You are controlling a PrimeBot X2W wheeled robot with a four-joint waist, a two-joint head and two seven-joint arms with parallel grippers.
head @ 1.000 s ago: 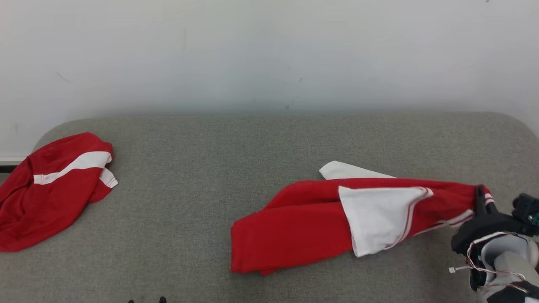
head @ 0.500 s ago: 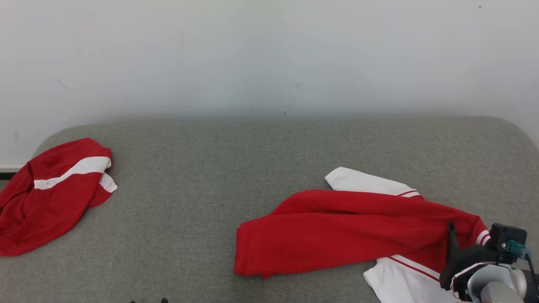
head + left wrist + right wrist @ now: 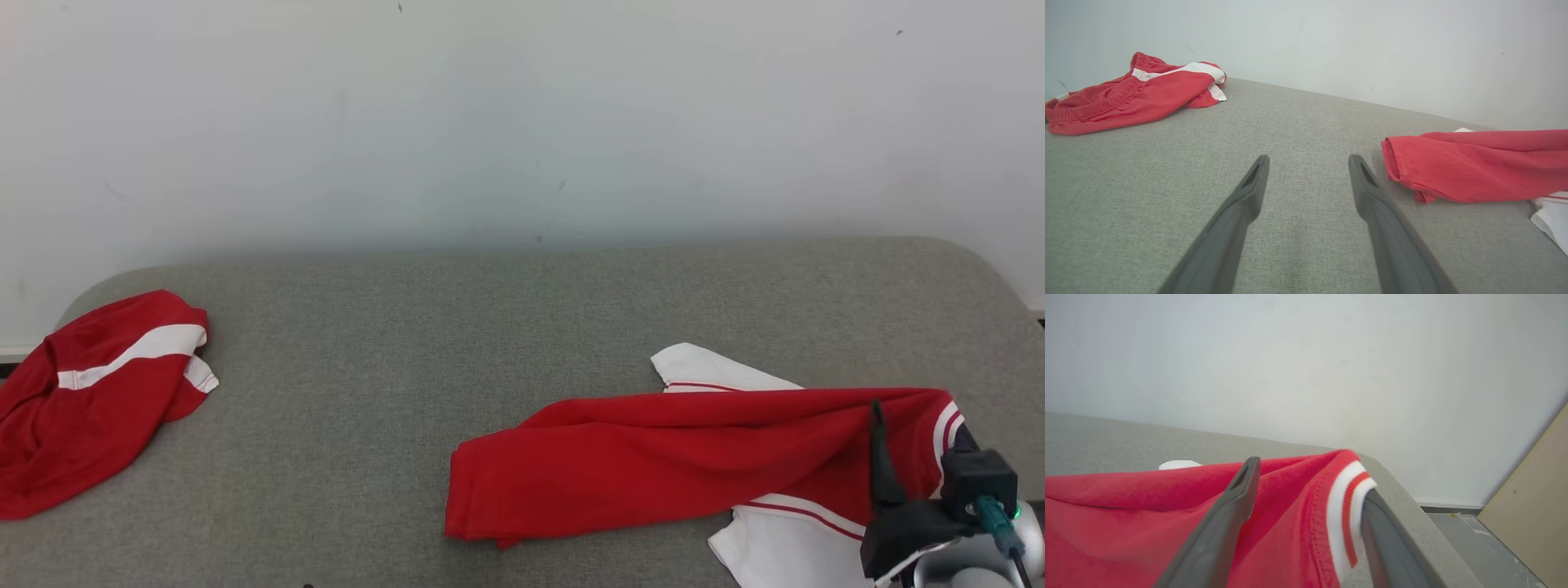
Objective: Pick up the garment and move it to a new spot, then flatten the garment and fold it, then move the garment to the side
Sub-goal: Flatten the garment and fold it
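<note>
The garment (image 3: 653,465), a red shirt with white panels and striped ribbed trim, lies stretched out on the right half of the grey padded surface (image 3: 367,327). My right gripper (image 3: 918,418) stands open at the garment's right end. In the right wrist view the ribbed trim (image 3: 1347,506) lies loose between the spread fingers of the right gripper (image 3: 1310,477), draped partly over the right one. My left gripper (image 3: 1309,157) hovers open over bare grey fabric, with the garment's folded red end (image 3: 1474,163) to its right.
A second red piece with a white stripe (image 3: 90,408) lies bunched at the surface's far left edge. A pale wall rises behind the surface. Past the rounded right edge (image 3: 1412,514) are floor (image 3: 1474,539) and a beige board (image 3: 1535,477).
The right gripper has opened, letting go of the garment's ribbed end after drawing it nearer. The white panel that lay on top now lies at the front. The head camera has tilted.
</note>
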